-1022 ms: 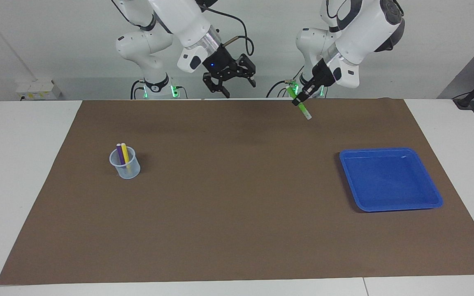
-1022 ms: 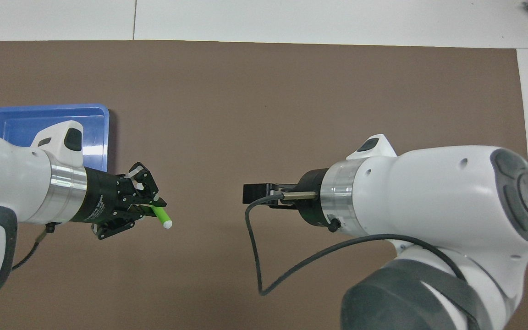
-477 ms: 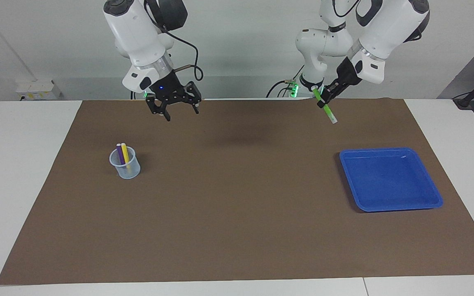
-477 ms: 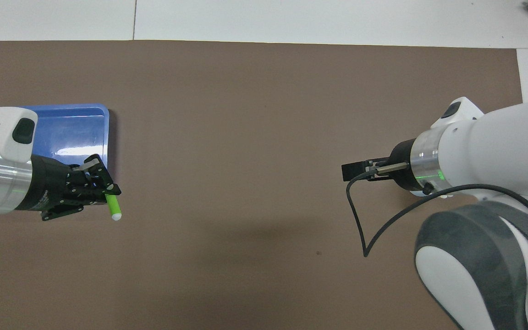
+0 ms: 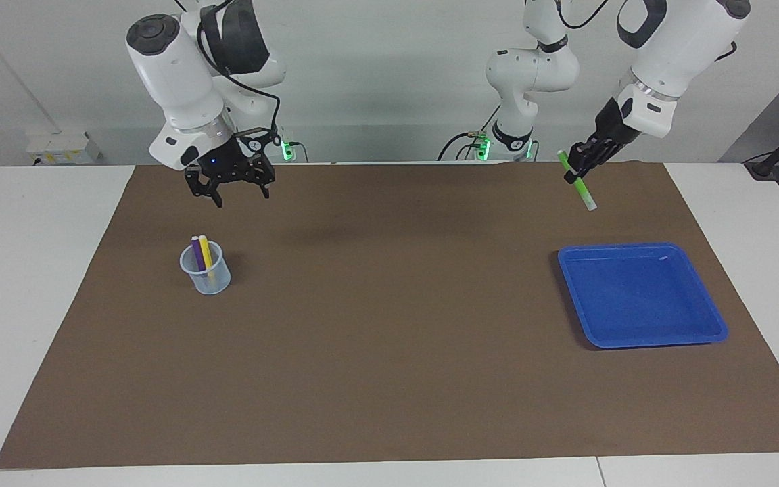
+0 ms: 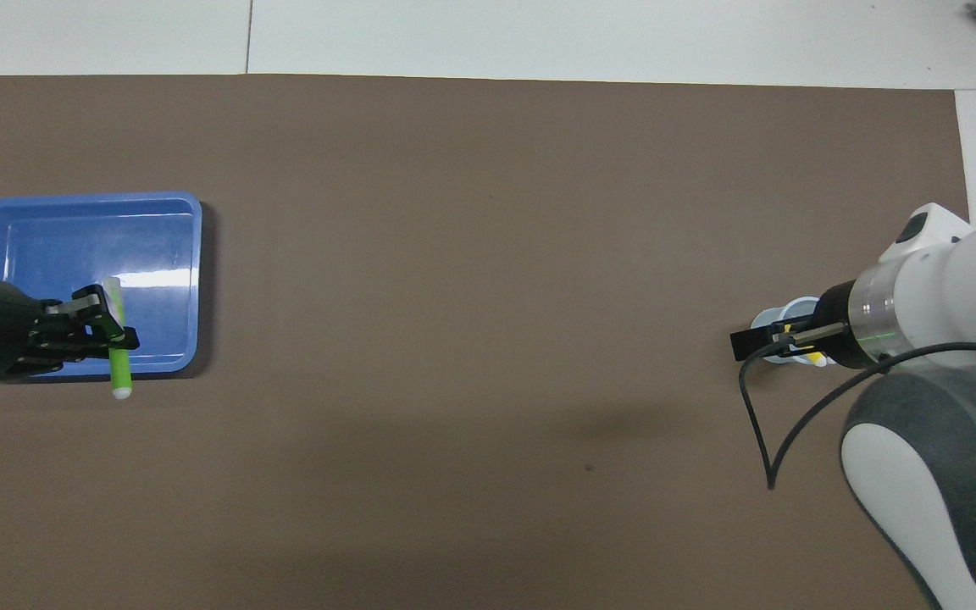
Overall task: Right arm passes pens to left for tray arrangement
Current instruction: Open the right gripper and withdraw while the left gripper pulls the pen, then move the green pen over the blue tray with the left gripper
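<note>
My left gripper [image 5: 580,169] [image 6: 115,335] is shut on the green pen [image 5: 580,184] [image 6: 119,356], holding it tilted in the air over the nearer edge of the blue tray [image 5: 640,297] [image 6: 30,246]. The pen's pale tip points down. My right gripper [image 5: 230,186] hangs open and empty in the air above the small translucent cup [image 5: 205,270] [image 6: 780,320]. The yellow pen [image 5: 205,252] and the purple pen [image 5: 197,251] stand in that cup. In the overhead view the right wrist covers most of the cup.
A brown mat [image 5: 389,325] covers the table between its white margins. The tray lies toward the left arm's end, the cup toward the right arm's end. A black cable [image 6: 759,424] loops from the right wrist.
Both arms have swung apart from the middle of the table. The left gripper carried the green pen toward the tray; the right gripper, open throughout, moved over the cup.
</note>
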Available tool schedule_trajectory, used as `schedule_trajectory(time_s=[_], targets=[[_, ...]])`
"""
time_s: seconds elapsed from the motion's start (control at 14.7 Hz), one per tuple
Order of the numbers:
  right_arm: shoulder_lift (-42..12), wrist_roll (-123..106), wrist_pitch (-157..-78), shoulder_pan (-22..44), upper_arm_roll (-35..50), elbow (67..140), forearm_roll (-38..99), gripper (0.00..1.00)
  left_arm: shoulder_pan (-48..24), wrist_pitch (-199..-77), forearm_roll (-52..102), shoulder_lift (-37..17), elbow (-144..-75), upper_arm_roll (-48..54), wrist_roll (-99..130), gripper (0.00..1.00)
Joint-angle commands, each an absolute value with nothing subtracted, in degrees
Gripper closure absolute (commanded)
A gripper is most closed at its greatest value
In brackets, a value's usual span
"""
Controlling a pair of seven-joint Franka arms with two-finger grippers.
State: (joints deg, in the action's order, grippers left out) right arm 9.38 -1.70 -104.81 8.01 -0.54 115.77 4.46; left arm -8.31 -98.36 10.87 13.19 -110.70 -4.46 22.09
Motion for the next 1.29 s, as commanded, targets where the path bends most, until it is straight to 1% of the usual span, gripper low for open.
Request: schedule_trajectory(time_s=[0.0, 0.14, 0.27, 0.55, 0.68, 0.89, 1.23], targets=[[11.78, -2.99, -108.35, 5.28, 0.26, 122.68, 2.38, 0.00, -5.11, -98.17, 8.00, 13.27, -110.13, -3.96, 13.04, 1.00], [11.69, -3.08, -111.35, 4.57, 0.26, 125.67, 2.02, 0.00, -3.78, -98.61, 7.21, 13.27, -110.13, -3.96, 9.33, 1.00], [11.25, -4.30, -112.15, 3.96, 0.26, 127.17, 1.85, 0.00, -2.82, -99.75, 4.50, 13.18, -110.13, -3.96, 5.29, 1.00], [10.99, -11.50, -115.31, 0.62, 0.26, 129.55, 0.44, 0.00, -0.09, -100.98, 4.13, 12.83, -110.30, -3.96, -0.77, 1.00], [10.64, -12.04, -116.10, -0.70, 0.35, 130.16, 0.44, 0.00, 1.05, -102.30, 4.13, 11.17, -110.39, -3.96, -3.85, 1.00], [8.54, -11.60, -119.00, -0.61, 0.44, 131.40, 0.53, 0.00, 1.06, -104.15, 4.13, 9.15, -110.57, -3.96, -4.75, 1.00], [8.17, -12.48, -119.18, -1.49, 0.44, 131.40, 0.53, 0.00, 1.14, -107.92, 3.96, 4.93, -110.57, -3.96, -6.93, 1.00]])
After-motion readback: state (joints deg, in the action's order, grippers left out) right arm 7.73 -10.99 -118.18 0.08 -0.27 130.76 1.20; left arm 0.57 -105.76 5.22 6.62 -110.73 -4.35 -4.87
